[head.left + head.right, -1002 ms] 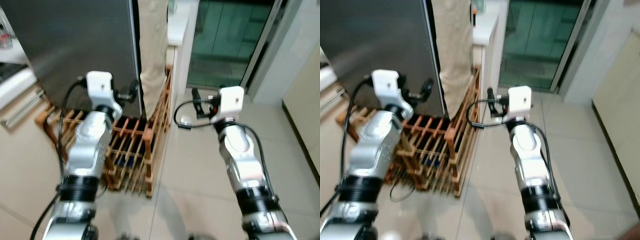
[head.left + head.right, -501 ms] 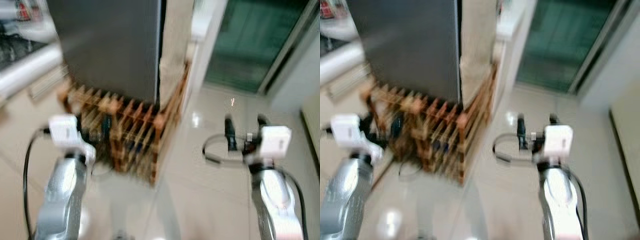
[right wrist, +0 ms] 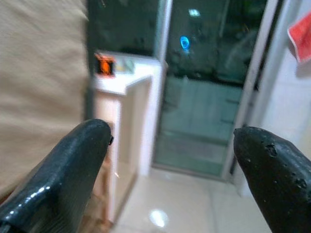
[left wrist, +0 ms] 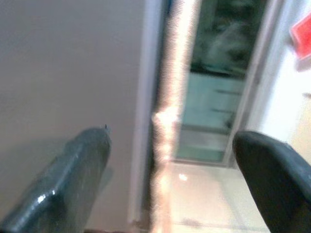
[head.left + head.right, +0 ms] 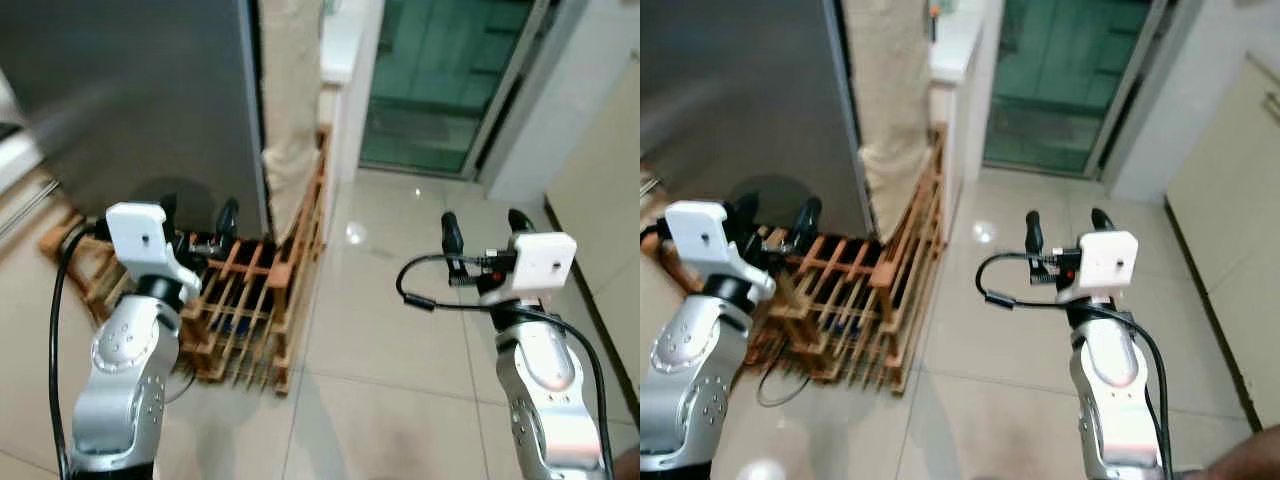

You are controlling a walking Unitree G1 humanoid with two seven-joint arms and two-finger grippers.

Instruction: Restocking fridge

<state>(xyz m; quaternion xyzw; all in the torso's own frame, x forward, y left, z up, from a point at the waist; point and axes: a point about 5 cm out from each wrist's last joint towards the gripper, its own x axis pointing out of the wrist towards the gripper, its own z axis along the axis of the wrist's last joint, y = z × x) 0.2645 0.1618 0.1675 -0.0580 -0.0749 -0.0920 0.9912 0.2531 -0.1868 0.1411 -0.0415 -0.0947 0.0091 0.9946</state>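
Note:
The grey fridge (image 5: pixel 130 90) stands closed at the upper left. My left gripper (image 5: pixel 198 222) is held up in front of its lower right corner, open and empty; the left wrist view looks past the open fingers (image 4: pixel 73 179) at the fridge door and its right edge. My right gripper (image 5: pixel 483 228) hovers open and empty over the tiled floor to the right, apart from the fridge. In the right wrist view the fingers (image 3: pixel 63 170) point toward a glass door.
A low wooden rack (image 5: pixel 250 300) sits on the floor at the fridge's foot, with a beige cloth (image 5: pixel 290 90) hanging beside it. A white counter (image 5: pixel 345 45) and a green glass door (image 5: pixel 440 80) lie behind. A cream cabinet (image 5: pixel 600 200) stands at right.
The whole view has swung and was blurred half a second ago, so the camera moved. Both arms stay raised with their grippers open and empty.

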